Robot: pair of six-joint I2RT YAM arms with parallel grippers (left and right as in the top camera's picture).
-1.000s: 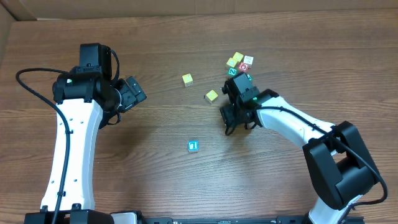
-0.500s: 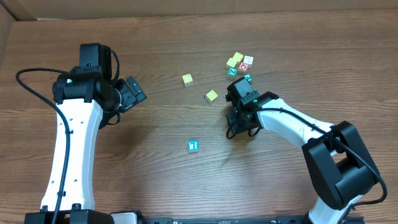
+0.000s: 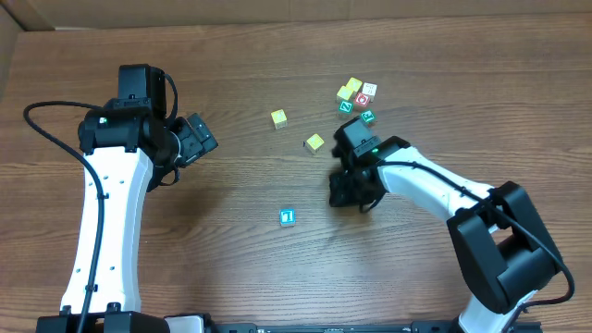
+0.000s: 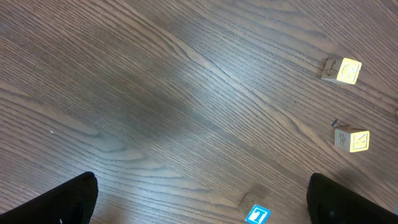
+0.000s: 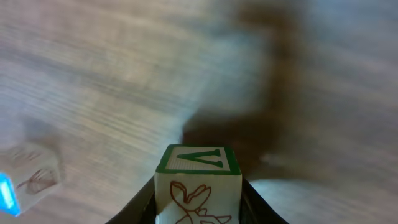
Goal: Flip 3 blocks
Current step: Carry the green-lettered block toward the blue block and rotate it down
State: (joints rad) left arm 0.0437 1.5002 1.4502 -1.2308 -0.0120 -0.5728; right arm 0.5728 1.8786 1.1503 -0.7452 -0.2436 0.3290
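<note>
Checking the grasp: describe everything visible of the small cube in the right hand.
The small cream wooden cube sits upright between the dark fingers of the right hand, which flank its two sides. Its top face carries a green frame and a green V; the near side bears a red-brown line drawing. Whether it rests on the blurred wood-grain table cannot be told.

A brown wood-grain table (image 3: 240,268) fills every view. Ahead of the left gripper (image 4: 202,202) the wood shows a soft, dark shadow. Ahead of the right gripper (image 5: 198,196) lies a dark, blurred shadow. Well beyond both, past the table's far edge, runs a tan surface (image 3: 7,42), perhaps cardboard.
</note>
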